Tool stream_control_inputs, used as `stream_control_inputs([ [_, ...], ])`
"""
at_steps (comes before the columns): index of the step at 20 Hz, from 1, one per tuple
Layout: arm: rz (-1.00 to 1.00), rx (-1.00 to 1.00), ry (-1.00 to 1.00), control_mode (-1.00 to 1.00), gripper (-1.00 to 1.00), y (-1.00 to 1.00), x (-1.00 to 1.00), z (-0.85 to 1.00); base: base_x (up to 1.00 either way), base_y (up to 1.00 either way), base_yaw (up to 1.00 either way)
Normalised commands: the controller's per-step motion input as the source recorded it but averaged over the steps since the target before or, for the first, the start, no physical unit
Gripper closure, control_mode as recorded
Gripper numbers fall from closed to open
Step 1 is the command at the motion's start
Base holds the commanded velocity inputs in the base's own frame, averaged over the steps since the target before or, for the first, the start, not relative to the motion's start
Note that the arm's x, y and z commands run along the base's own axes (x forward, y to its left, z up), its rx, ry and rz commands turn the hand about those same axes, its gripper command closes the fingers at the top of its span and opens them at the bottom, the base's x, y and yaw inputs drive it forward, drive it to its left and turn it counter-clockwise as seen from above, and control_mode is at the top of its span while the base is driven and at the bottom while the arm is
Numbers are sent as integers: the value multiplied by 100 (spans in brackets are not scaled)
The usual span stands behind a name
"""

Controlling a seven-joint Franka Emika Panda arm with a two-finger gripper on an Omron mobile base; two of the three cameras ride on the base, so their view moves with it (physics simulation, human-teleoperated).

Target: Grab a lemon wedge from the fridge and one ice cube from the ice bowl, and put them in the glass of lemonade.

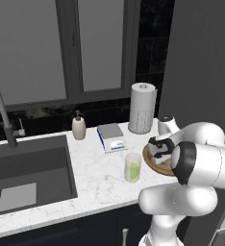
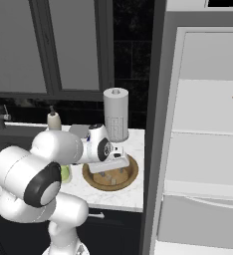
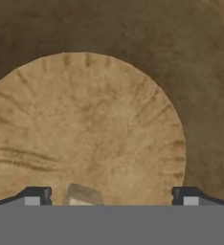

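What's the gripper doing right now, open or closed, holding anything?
Gripper: open, holding nothing, down inside the ice bowl with an ice cube between its fingertips.

The wide round wooden ice bowl (image 1: 153, 162) sits right of the clear glass of lemonade (image 1: 132, 167), before the tall paper-towel roll (image 1: 142, 107).

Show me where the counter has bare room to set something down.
Free: marble between the sink and the glass of lemonade, and the strip along the front edge. Crowded: the back right, where soap dispenser, box, paper-towel roll and ice bowl cluster.
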Motion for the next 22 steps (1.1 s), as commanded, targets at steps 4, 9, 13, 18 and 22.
stream_control_inputs([
  [4, 0, 6, -3, -100, -100, 0, -24, 25, 0, 0, 0],
  [9, 0, 5, 0, -100, -100, 0, -23, 8, 0, 0, 0],
  [13, -1, 0, 0, -100, -100, 1, -10, 0, 0, 0, 0],
  [18, -5, 0, 0, -100, -100, 11, 12, -2, 0, 0, 0],
  [22, -3, 0, 3, -100, -100, 11, 26, -13, 0, 0, 0],
])
